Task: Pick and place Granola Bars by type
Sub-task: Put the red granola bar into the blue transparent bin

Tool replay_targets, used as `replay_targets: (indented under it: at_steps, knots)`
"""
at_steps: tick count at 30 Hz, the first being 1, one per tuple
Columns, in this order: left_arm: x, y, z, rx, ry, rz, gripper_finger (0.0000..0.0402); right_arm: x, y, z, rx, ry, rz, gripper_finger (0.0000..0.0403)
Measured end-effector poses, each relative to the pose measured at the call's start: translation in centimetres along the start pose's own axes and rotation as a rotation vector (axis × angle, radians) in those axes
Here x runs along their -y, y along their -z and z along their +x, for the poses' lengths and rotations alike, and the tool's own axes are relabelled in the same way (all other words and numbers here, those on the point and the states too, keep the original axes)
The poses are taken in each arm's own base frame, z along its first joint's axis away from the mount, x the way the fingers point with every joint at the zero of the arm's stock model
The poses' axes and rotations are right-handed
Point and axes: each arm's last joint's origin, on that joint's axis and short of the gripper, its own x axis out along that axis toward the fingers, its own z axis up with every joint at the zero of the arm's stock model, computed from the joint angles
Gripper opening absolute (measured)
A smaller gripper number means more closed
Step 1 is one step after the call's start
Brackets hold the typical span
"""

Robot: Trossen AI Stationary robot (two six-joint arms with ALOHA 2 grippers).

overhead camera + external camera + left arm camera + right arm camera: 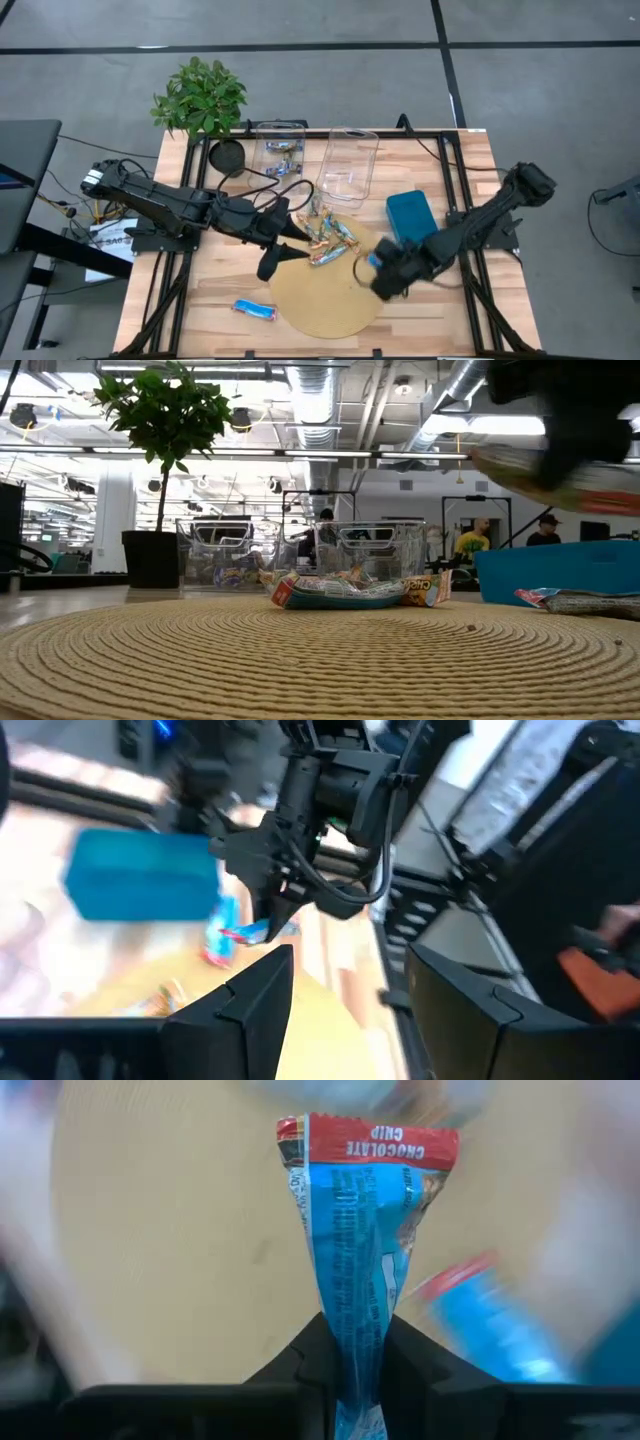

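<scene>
Looking down from above, the right gripper (378,275) hangs over the round mat's (320,300) right edge, near the teal tray (412,215); the left gripper (285,250) sits beside the granola bar pile (328,235). At the left wrist, its fingers (250,1005) gape empty. At the right wrist, fingers (410,1365) pinch a blue chocolate chip bar (355,1250).

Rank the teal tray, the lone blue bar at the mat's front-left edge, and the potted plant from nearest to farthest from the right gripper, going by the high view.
From the right gripper, which is shut on a blue bar:
1. Teal tray, just behind the gripper on the table's right.
2. Lone blue bar, across the round mat at the front left.
3. Potted plant, at the far-left back corner.
</scene>
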Motion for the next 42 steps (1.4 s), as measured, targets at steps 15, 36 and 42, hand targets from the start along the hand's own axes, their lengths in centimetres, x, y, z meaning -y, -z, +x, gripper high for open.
replay_targets:
  at_steps: [15, 36, 42]
  knots:
    - [-0.4, -1.1, 0.0, 0.114, -0.051, 0.099, 0.0185, 8.2, -3.3, -3.3, -0.047, 0.504, 0.228, 0.0043]
    - [-1.1, -0.3, 0.0, 0.053, -0.187, 0.075, 0.0185, 9.4, -4.9, -3.0, -0.057, 0.520, 0.246, 0.0196]
    - [-1.4, 0.4, 0.0, -0.013, -0.214, 0.033, 0.0185, 6.9, -5.1, -3.0, 0.000, 0.260, 0.109, 0.0213]
